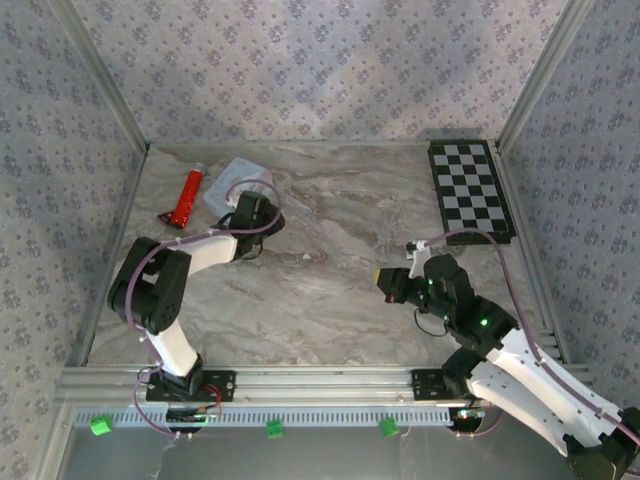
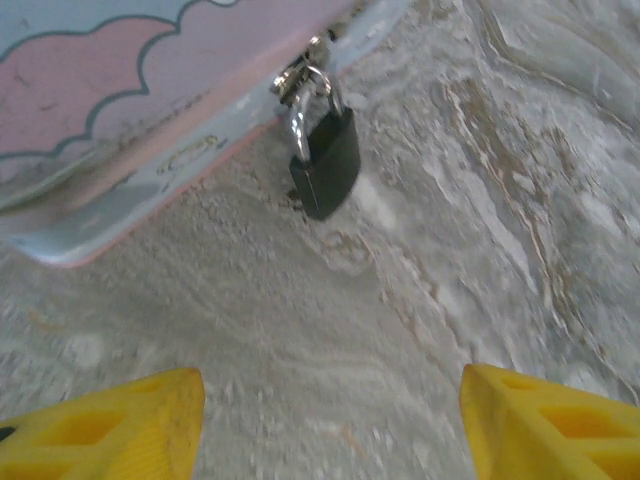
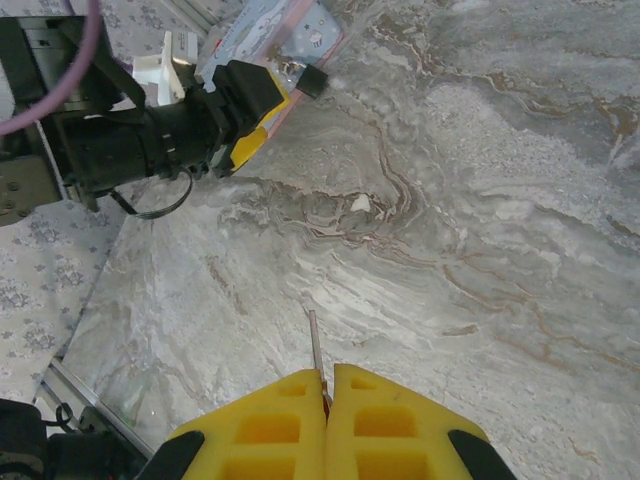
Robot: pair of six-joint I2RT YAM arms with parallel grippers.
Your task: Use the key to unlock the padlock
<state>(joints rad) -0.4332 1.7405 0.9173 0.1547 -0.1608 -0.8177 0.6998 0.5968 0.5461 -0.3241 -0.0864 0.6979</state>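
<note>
Padlock (image 2: 326,165) hangs on pastel tin (image 2: 120,110) at upper centre; left gripper (image 2: 330,425) spread apart, right gripper (image 3: 325,395) clamped on key (image 3: 313,345).

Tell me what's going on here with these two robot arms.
The right gripper is shut on a thin metal key, whose blade pokes out between the fingers. It sits over bare table, well away from the lock. The left gripper hangs open just in front of the small black padlock, which hooks through the latch of a pastel tin. The key has not reached the padlock yet.
</note>
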